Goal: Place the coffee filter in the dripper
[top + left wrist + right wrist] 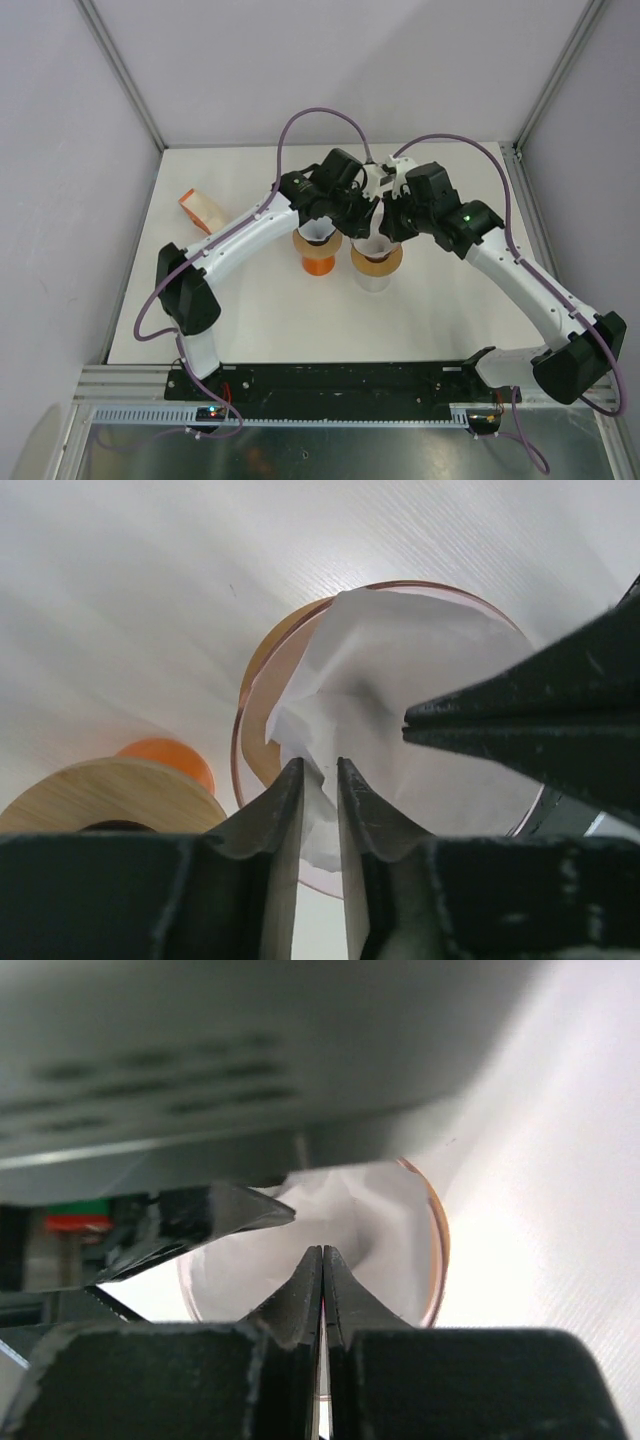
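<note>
The white paper coffee filter (400, 690) sits crumpled and partly opened inside the dripper (262, 675), a clear amber-tinted cone standing upright; the filter's creased near edge folds inward inside the dripper's rim

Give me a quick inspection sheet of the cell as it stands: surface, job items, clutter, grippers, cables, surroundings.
Surface: white table, no spills seen.
Job's things: white coffee filter sits crumpled inside the amber-rimmed dripper; its near edge is creased, not flat against the wall.
Clutter: orange holder with a wooden collar and a white cone, left of the dripper; tan-and-orange object at far left.
Grippers: left gripper nearly closed, opening by the filter's near edge; right gripper closed over the dripper, whether it holds paper cannot be told.
Cables: purple cables loop above both arms, off the table.
Surroundings: pale enclosure walls, metal frame rails in front.
</note>
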Available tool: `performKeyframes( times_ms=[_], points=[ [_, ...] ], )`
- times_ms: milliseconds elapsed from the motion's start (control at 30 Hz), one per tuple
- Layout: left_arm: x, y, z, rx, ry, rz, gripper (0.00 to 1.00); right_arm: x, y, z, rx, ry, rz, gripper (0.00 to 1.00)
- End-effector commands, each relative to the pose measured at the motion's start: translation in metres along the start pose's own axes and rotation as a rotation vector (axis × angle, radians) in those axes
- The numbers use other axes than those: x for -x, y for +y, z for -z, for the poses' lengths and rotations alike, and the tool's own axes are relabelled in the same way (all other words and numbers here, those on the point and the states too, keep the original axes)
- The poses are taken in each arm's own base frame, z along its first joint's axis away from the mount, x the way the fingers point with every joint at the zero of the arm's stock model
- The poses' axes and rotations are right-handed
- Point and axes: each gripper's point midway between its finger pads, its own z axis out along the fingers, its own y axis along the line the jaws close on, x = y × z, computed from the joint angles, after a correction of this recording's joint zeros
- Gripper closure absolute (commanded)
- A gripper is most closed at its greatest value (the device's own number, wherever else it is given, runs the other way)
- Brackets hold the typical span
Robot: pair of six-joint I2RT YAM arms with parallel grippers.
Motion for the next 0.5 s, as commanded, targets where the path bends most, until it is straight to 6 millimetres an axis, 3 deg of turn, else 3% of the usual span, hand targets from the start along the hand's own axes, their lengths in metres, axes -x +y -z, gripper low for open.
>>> performKeyframes(
  times_ms=[0, 467],
  points=[
    [0.048, -0.008, 0.029, -0.021, -0.167, -0.032, 0.72, -0.033, -0.013, -0.006, -0.029, 0.115, -0.015, 1.0],
    [0.068, -0.017, 0.055, -0.034, -0.242, -0.056, 0.58, -0.048, -0.017, 0.001, -0.026, 0.138, -0.026, 1.0]
  ],
)
